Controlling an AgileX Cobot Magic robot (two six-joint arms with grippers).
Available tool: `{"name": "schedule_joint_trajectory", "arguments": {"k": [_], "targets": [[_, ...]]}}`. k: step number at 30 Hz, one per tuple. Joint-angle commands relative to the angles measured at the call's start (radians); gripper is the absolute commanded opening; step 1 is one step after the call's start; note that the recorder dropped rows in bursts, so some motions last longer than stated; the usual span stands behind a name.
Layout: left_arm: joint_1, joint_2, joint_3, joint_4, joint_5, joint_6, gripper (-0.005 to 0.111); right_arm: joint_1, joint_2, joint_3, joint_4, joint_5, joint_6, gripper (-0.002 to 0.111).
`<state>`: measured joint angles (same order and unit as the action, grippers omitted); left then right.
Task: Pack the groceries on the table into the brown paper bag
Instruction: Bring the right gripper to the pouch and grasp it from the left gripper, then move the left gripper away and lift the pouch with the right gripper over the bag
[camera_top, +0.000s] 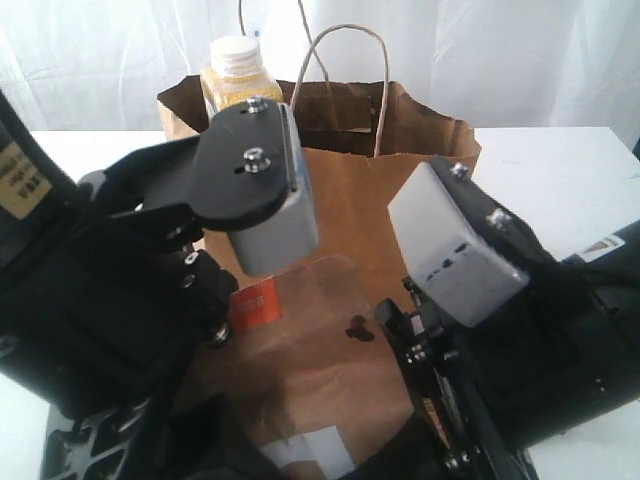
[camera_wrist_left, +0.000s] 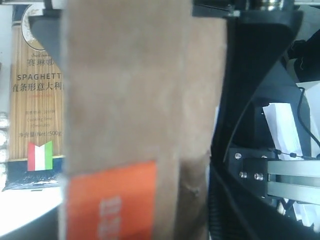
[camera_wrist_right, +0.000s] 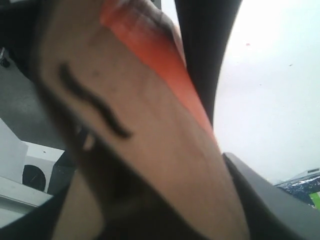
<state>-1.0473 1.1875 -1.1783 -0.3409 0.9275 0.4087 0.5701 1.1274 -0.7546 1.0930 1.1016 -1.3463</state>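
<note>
The kraft pouch with orange strip (camera_top: 310, 350) hangs tilted in the air in front of the brown paper bag (camera_top: 350, 190), which stands open-topped behind it. My left gripper (camera_top: 222, 325) is shut on the pouch's edge by the orange strip. My right gripper (camera_top: 400, 320) is shut on the opposite edge. The pouch (camera_wrist_left: 140, 100) fills the left wrist view, and the pouch (camera_wrist_right: 150, 150) fills the right wrist view too. The yellow-grain bottle (camera_top: 237, 80) shows at the bag's back left rim. The spaghetti packet (camera_wrist_left: 35, 100) lies flat on the table. Both jars are out of view.
The white table (camera_top: 560, 170) stretches to the right of the bag. A corner of the spaghetti packet (camera_wrist_right: 305, 182) shows low in the right wrist view. Both black arms crowd the foreground and hide the table in front of the bag.
</note>
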Motion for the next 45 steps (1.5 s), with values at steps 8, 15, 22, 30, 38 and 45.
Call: {"name": "schedule_joint_trajectory", "arguments": {"k": [8, 15, 22, 30, 38, 45], "targets": [[-0.002, -0.024, -0.010, 0.076, 0.051, -0.117, 0.066, 0.000, 0.002, -0.002, -0.017, -0.011, 0.026, 0.000], [-0.002, -0.024, -0.010, 0.169, 0.117, -0.239, 0.061, 0.000, 0.002, -0.002, -0.040, -0.009, 0.069, 0.000], [-0.002, -0.066, -0.010, 0.179, 0.106, -0.252, 0.047, 0.000, -0.022, -0.002, -0.056, -0.066, 0.095, 0.000], [-0.002, -0.198, -0.010, 0.334, 0.052, -0.422, 0.022, 0.000, -0.094, -0.002, -0.187, -0.160, 0.217, 0.000], [-0.002, -0.293, -0.010, 0.405, 0.035, -0.491, 0.000, 0.000, -0.265, -0.032, -0.328, -0.312, 0.474, 0.000], [-0.002, -0.301, -0.010, 0.405, 0.052, -0.499, 0.000, 0.000, -0.405, -0.131, -0.562, -0.414, 0.770, 0.000]]}}
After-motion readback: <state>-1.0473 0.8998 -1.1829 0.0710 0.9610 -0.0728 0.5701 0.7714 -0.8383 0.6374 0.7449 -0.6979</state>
